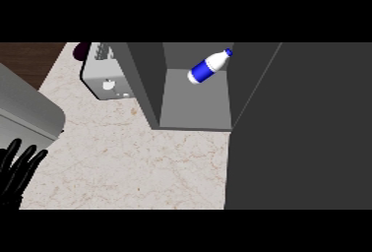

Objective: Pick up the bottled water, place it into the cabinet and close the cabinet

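Bottled water (208, 67) sits tilted inside cabinet (193, 106); left robot hand (18, 170) idle, fingers straight; right unseen. Risk: closing door jolts bottle over.

I see only my left hand (17, 172), lower-left edge, fingers straight and pointing up, resting, holding nothing.

The bottled water (208, 67) leans tilted inside the cabinet (195, 110), which stands on the counter (138, 162). A toaster (108, 74) sits just left of it; the left hand (16, 172) rests at the counter's left edge
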You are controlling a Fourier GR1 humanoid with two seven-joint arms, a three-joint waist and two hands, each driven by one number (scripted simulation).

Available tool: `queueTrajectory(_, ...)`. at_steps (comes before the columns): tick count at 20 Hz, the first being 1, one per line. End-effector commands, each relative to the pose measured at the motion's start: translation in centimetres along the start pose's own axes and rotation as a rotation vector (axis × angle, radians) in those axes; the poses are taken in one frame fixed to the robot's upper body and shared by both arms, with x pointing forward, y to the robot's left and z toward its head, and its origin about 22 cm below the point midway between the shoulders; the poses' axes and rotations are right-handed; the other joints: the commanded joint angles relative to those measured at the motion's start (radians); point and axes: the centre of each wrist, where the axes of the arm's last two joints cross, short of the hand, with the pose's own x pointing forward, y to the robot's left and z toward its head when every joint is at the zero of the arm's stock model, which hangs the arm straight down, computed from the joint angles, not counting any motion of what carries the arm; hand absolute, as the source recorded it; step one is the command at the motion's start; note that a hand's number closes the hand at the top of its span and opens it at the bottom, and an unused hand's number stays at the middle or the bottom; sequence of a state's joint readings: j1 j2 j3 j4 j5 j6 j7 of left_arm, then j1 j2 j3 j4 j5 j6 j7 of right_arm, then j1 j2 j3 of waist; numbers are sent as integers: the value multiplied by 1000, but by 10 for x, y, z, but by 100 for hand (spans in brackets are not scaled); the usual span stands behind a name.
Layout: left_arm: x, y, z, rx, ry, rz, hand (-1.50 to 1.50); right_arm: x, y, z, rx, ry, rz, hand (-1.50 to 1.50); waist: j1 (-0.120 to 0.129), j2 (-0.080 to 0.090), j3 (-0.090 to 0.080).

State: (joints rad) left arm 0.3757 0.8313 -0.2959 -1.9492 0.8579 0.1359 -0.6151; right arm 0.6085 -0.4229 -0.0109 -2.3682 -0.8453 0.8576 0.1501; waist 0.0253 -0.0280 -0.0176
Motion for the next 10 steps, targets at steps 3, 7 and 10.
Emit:
queueTrajectory(3,11,15,8,13,19,-1,-150,50,36,-36,174,65,289,150,18,-12,-4)
queueTrajectory(7,16,23,10,17,24,4,-150,45,32,-47,194,88,273,150,13,-13,-8)
queueTrajectory(10,20,31,12,17,37,-20,-150,39,31,-57,190,59,229,150,12,-9,-8)
